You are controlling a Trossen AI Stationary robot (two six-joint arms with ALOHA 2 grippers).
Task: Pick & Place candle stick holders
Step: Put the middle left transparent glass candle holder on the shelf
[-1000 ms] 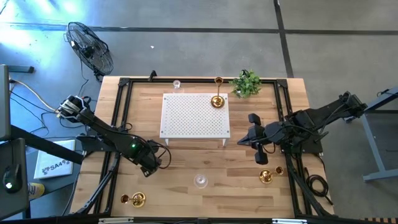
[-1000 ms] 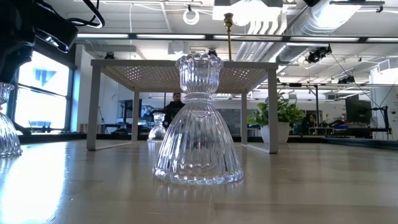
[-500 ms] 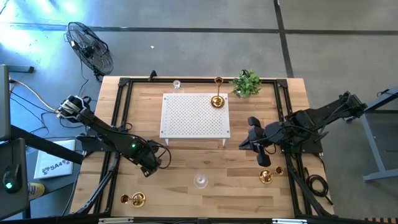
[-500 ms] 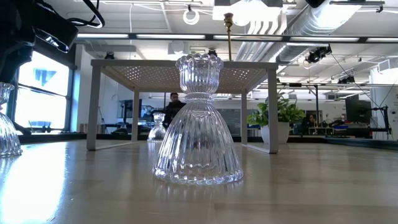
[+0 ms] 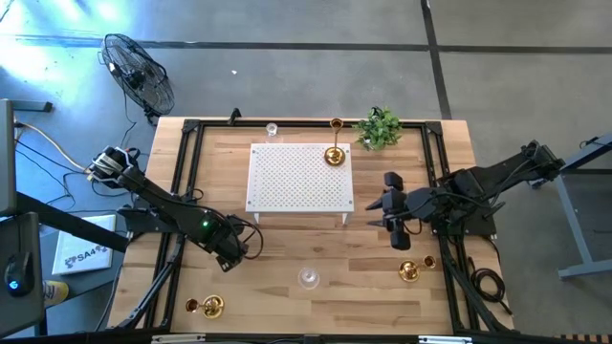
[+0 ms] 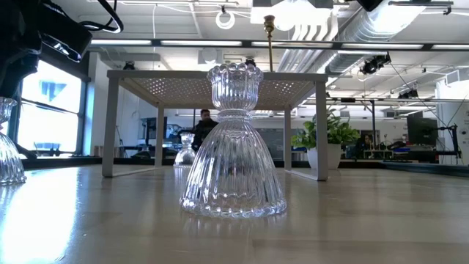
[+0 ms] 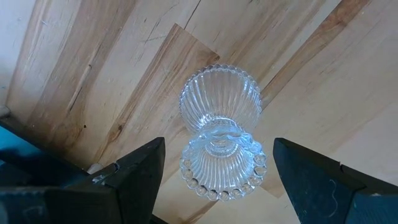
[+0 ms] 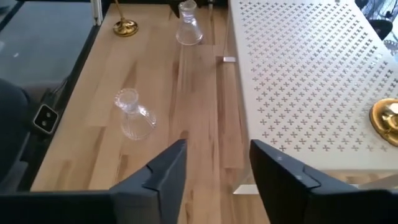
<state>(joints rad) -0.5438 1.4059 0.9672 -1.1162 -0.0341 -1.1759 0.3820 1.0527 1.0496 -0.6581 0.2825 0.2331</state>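
Note:
A clear glass candle stick holder (image 7: 221,106) stands upright on its round base on the wood, straight below my left gripper (image 7: 217,155). That gripper is open, one finger on each side of the holder and apart from it. In the high view the left gripper (image 5: 229,250) hides this holder. A second glass holder (image 5: 308,278) stands near the front middle. One gold holder (image 5: 334,155) stands on the white platform (image 5: 296,182). Another gold holder (image 5: 408,270) stands near my right gripper (image 5: 382,212), which is open and holds nothing.
A gold holder (image 5: 210,307) stands at the front left and a glass holder (image 5: 272,129) at the far edge. A green plant (image 5: 380,127) is at the far right. Black frame rails (image 5: 186,191) run along the table's sides.
My right gripper has turned a little where it hovers, beside the platform's right end. The holders have stayed where they were.

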